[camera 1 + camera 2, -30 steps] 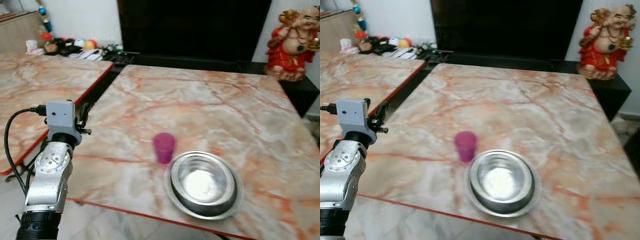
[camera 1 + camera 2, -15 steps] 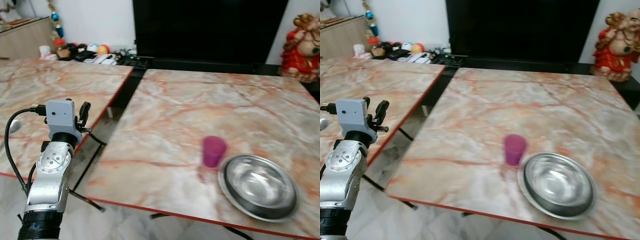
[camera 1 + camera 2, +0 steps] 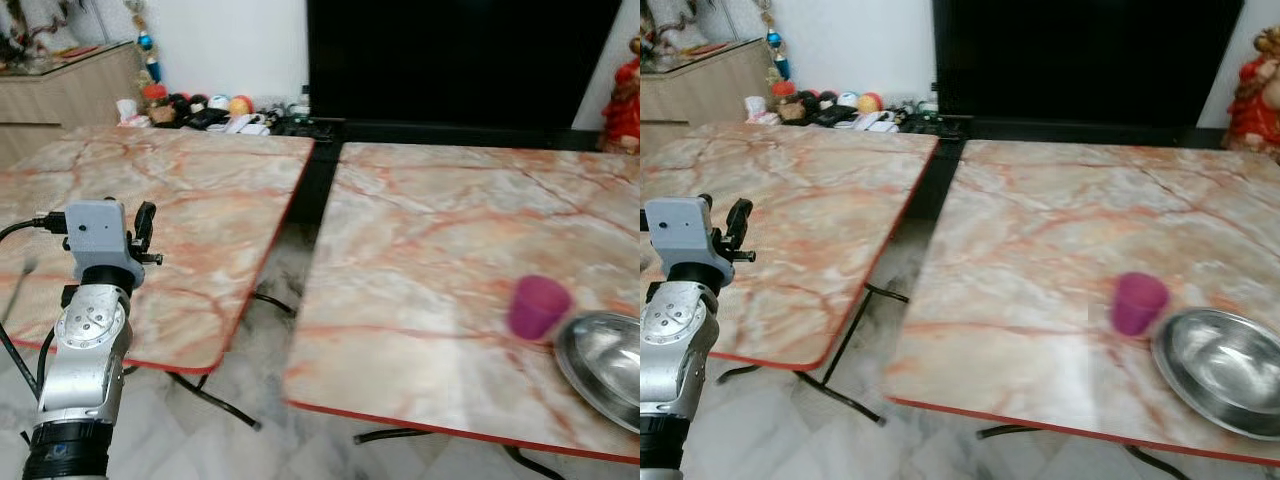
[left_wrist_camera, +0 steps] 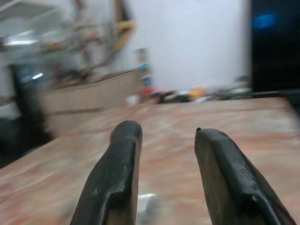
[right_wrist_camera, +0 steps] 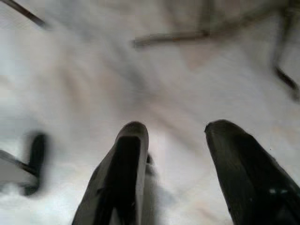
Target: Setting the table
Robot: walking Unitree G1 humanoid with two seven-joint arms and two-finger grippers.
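Containers first: I see a steel bowl (image 3: 1225, 370) at about 4 o'clock in the head view, on the right marble table (image 3: 1060, 230) near its front edge, shallow, shiny and with nothing inside. A pink cup (image 3: 1137, 303) stands upright just beside the bowl at its 10 o'clock; whether they touch I cannot tell, and the blur hides its contents. A second marble table (image 3: 180, 200) sits at 10 o'clock, apart from the first across a dark gap. I hold the left gripper (image 4: 164, 136) raised at 8 o'clock over that table's front edge, fingers spread, nothing between them. The right gripper (image 5: 176, 133) points at the pale floor (image 5: 84, 84), fingers likewise spread and holding nothing.
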